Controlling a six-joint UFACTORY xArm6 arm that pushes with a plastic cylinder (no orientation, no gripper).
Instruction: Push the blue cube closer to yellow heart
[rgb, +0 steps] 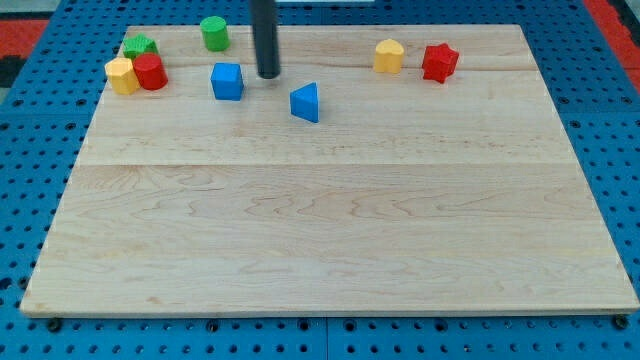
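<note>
Camera view showed a pale wooden board (330, 220) lying on a blue perforated table (620, 150), with all the blocks gathered along the view's top. My tip (268, 76) stood on the board just to the right of the blue cube (228, 81), a narrow strip of wood showing between them, so the two were apart and not touching. The arm carried only the straight dark rod, which has no jaws and had hold of nothing. A blue triangular block (306, 102) lay a little lower and to the right of my tip. A green cylinder (214, 33) sat above and left of the rod, near the board's top edge. At the view's far left a red cylinder (150, 72) touched a yellow block (122, 76) whose shape I could not make out, with a green star (140, 46) just behind them. Well apart, toward the view's upper right, a yellow heart (389, 56) sat just beside a red star (439, 62).
</note>
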